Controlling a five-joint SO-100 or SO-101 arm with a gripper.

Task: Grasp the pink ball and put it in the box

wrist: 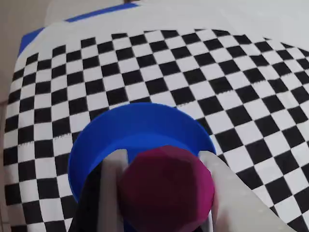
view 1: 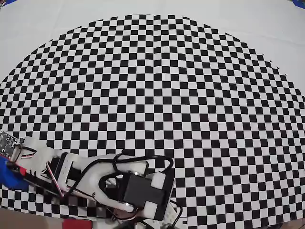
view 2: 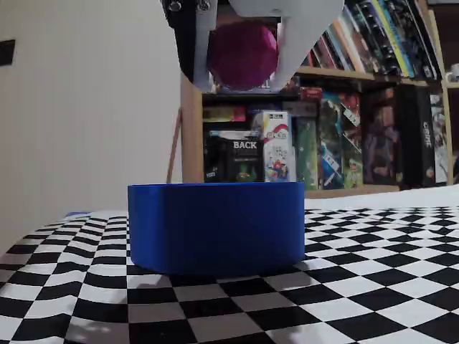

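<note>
My gripper (wrist: 163, 157) is shut on the pink ball (wrist: 166, 188), which sits between the two white fingers (wrist: 113, 183) in the wrist view. Directly below it is the round blue box (wrist: 140, 125), open at the top, with nothing showing in the part I can see. In the fixed view the ball (view 2: 242, 54) hangs in the gripper (view 2: 244, 80) well above the blue box (view 2: 215, 226), roughly over its middle. In the overhead view only a sliver of the box (view 1: 7, 175) shows at the left edge, under the arm (view 1: 95, 176).
The box stands on a black-and-white checkered mat (view 1: 157, 95) near its corner. A wooden bookshelf (view 2: 358, 107) with books and game boxes stands behind the table. A plain wall (view 2: 86, 107) is at the left.
</note>
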